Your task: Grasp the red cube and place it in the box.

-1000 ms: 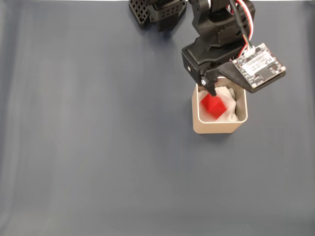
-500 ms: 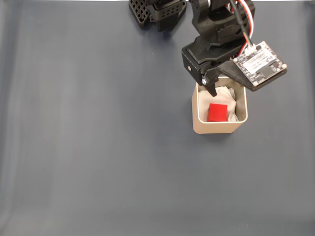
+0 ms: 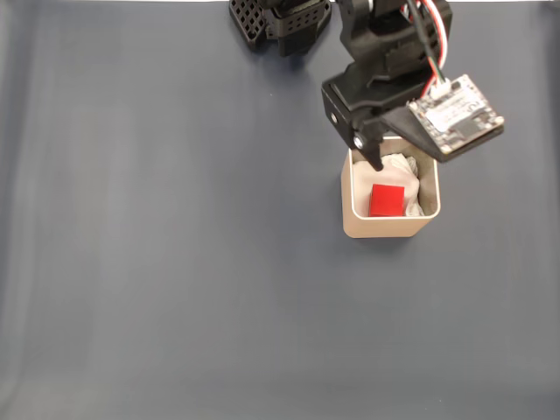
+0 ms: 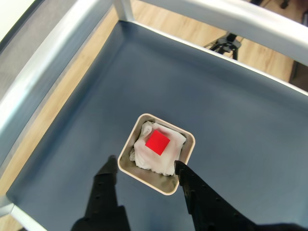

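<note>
- We see even, soft light on the dark table cover [image 3: 157,262] in the fixed view, with faint paler streaks and no hard glare.
- The box [image 3: 389,227] casts only a weak shadow around its base there.
- In the wrist view the red cube [image 4: 157,143] looks saturated and slightly soft-edged.
- Beyond the box [image 4: 185,159], the metal frame [image 4: 53,62] appears bright, nearly washed out.
</note>
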Motion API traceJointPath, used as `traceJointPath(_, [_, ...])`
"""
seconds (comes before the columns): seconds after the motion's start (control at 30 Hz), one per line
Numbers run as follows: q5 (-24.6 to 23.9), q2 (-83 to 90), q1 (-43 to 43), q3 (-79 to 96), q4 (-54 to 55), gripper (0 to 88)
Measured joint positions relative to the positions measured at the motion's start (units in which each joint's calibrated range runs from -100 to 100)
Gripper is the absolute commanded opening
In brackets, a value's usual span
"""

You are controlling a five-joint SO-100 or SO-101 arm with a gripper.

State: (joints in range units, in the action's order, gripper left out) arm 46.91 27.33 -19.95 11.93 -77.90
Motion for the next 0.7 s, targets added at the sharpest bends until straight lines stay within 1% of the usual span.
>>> traceJointPath(0.13, [-0.7,1.0,2.0,1.7,0.2,0.2])
traceJointPath(0.5, [-0.5,4.1,10.2,8.0,3.2,0.2])
traceJointPath(0.7, [0.0,7.9,14.0,15.7,6.5,0.2])
